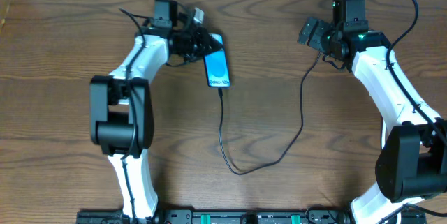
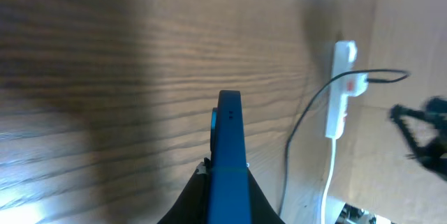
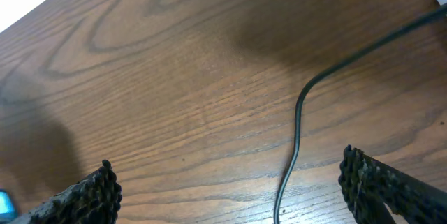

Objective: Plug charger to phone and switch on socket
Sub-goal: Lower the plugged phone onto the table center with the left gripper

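**Phone held and cabled, socket switch not yet pressed**

The left claw (image 1: 190,42) gripped the phone (image 1: 217,67) near the desk's (image 1: 63,28) far edge, left of the middle. The charger (image 3: 296,130) looked already seated in the phone. The right claw (image 3: 227,161) hung wide open and empty beside the socket (image 2: 341,91), toward the far right corner. The next move was probably to carry the phone right, toward the middle. The desk was brown wood grain, with a pale band beyond its far edge.

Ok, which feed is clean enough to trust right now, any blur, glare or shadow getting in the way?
Overhead: evenly lit and sharp, the phone and charger read clearly. Left wrist: soft and smeared, dark shadow on the left, glare at bottom left, the socket blurry. Right wrist: sharp on the charger, soft shadow patches on the table.
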You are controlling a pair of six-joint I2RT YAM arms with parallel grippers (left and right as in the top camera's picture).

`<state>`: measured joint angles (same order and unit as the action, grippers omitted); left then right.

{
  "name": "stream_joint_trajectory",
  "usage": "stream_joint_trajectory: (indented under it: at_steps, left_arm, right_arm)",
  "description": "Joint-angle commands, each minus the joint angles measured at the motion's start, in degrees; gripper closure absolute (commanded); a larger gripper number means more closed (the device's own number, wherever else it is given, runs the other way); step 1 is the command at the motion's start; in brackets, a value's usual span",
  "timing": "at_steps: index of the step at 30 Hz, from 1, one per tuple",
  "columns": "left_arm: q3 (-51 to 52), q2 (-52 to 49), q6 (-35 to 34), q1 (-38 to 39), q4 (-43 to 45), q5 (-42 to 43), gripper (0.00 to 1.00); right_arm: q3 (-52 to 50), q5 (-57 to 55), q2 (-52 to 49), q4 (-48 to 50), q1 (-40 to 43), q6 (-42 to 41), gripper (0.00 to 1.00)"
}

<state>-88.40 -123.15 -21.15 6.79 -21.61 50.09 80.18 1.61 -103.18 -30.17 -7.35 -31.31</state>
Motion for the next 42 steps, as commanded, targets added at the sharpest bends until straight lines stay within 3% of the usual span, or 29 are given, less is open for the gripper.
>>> stream_joint_trajectory:
  at_steps: [1,18,42]
  left_arm:
    - [0.0,-2.6,-0.6,3.5,1.6,0.8,0.93]
    - [0.0,-6.4,-20.1,11.7,13.6,-3.4,0.93]
    - [0.0,-11.5,-20.7,12.7,13.0,-4.5,0.92]
  right_arm:
    - [0.3,-1.0,-0.3,0.2,0.1,0.8,0.01]
    - [0.3,-1.1,-0.3,0.7,0.1,0.8,0.01]
    - [0.3,-1.0,-0.3,0.6,0.1,0.8,0.01]
